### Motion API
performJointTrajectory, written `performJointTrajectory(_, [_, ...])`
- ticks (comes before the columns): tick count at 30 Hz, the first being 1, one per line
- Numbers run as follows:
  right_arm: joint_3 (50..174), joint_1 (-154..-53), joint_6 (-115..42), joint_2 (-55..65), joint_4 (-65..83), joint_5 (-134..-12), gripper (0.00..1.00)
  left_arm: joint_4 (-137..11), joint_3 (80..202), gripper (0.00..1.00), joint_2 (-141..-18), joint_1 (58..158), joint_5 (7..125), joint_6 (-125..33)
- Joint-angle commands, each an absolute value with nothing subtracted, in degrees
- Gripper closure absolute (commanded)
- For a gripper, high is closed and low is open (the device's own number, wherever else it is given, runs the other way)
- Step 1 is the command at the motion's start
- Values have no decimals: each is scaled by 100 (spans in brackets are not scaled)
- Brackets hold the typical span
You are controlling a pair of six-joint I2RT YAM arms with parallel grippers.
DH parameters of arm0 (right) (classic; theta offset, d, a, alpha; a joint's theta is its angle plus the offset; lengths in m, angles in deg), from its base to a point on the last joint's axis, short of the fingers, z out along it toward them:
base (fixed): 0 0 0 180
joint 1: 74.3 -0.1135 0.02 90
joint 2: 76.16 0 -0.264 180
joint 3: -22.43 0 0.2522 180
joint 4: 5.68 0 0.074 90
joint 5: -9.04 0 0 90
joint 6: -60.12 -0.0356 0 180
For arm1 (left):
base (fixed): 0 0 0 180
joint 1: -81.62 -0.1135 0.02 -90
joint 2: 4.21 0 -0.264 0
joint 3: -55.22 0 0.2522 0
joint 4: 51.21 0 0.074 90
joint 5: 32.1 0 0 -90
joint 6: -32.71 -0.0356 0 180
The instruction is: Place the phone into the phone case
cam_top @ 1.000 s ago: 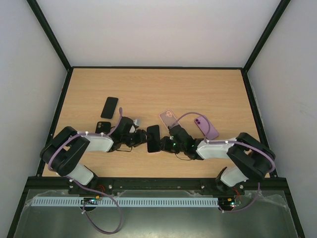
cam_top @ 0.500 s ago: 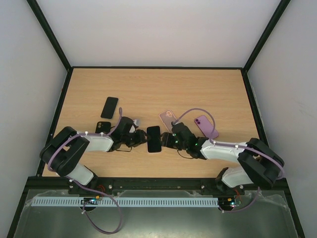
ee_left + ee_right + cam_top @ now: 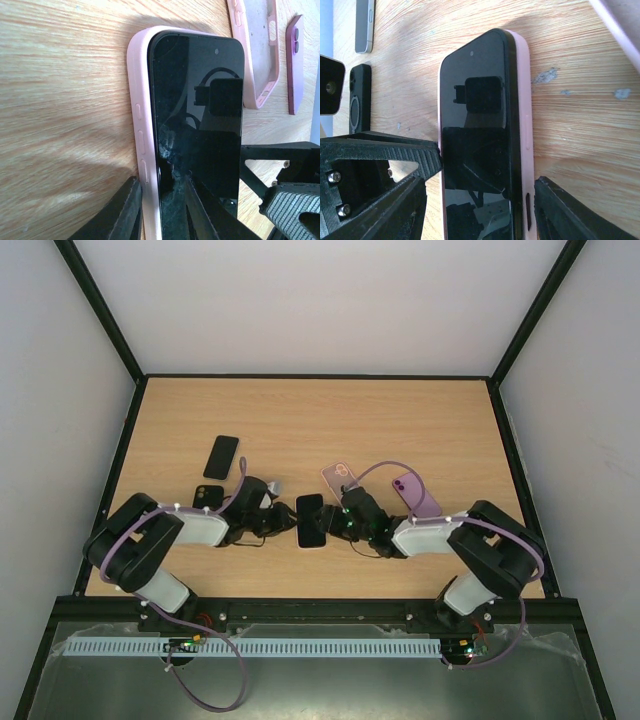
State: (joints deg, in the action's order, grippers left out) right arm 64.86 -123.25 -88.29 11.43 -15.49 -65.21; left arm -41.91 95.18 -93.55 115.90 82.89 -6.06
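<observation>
The phone (image 3: 311, 520), black screen up, lies inside a pink phone case (image 3: 136, 90) on the table between both arms. Along one long side the phone's dark edge (image 3: 511, 115) stands slightly above the pink wall (image 3: 522, 100). My left gripper (image 3: 160, 215) is closed on the case's long side: one finger (image 3: 122, 212) presses the wall from outside and the other lies on the glass. My right gripper (image 3: 480, 215) straddles the phone's full width from the opposite side, open, with a small gap at each finger.
An empty pink case (image 3: 340, 478) and a purple phone (image 3: 415, 496) lie just behind the right arm. A black phone (image 3: 221, 456) and a black case (image 3: 207, 496) lie behind the left arm. Black frame rails edge the table.
My right gripper has opened from nearly shut and now spans the phone. My left gripper has narrowed onto the case's edge. The phone has barely moved.
</observation>
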Motion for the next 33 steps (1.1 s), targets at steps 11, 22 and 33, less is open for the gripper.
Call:
performJointTrajectory(11, [6655,-12239,-9053,1682,-2342,-6035,34,-3975,9149,79,-9582,11566,8342,-553])
performJointTrajectory(22, [6600,-12185,-9072,1116,-3089,-5419,33,-3874,9047,78,-9468,11579,8279,-466])
performJointTrajectory(33, [6333,-12193,-9421,1280,-3592,-5187,33,-4221,9033,70,-9155,11590,8044,-526])
